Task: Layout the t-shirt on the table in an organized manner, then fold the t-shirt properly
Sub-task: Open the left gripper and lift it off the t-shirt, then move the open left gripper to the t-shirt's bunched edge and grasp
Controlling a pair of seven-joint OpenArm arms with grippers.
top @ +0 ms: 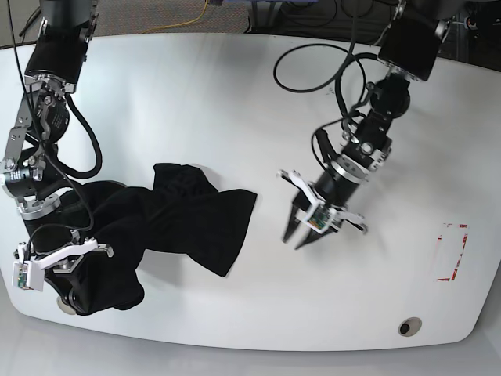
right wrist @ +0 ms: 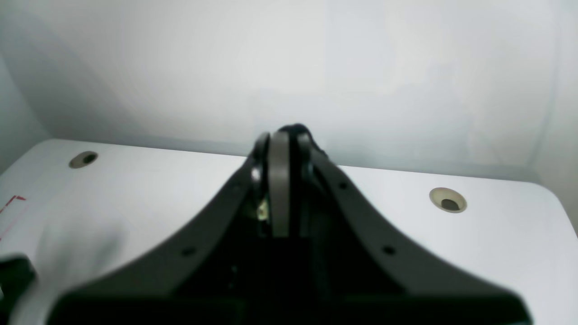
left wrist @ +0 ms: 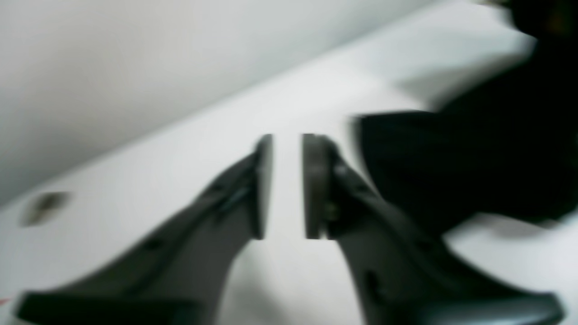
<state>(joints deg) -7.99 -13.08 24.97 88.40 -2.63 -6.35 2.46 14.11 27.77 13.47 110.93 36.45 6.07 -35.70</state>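
Right now the black t-shirt lies crumpled on the white surface, bunched toward the side where the right arm works, which is the left of the base view. Its long axis runs roughly across the surface, from a heap at the near corner under the right tool out to a loose flap whose corner points toward the left tool.

The left tool hangs clear of the cloth over bare surface, a gap of white between it and the flap's edge. In the left wrist view its two pads stand apart with nothing between them, and the dark cloth lies off to one side of the tool, not in front of it. So the garment lies sideways from that tool, toward the other arm, and a reach would have to travel across and then down onto the flap edge.

The right tool sits at or over the heaped end. In the right wrist view its pads are pressed together, with a dark tip showing just past them; whether a fold of fabric is pinched there I cannot tell, as the blur hides it.

By my reading the right arm is the nearer one to the bulk, while the left is nearer the free flap, which is probably the part to pull outward for spreading.
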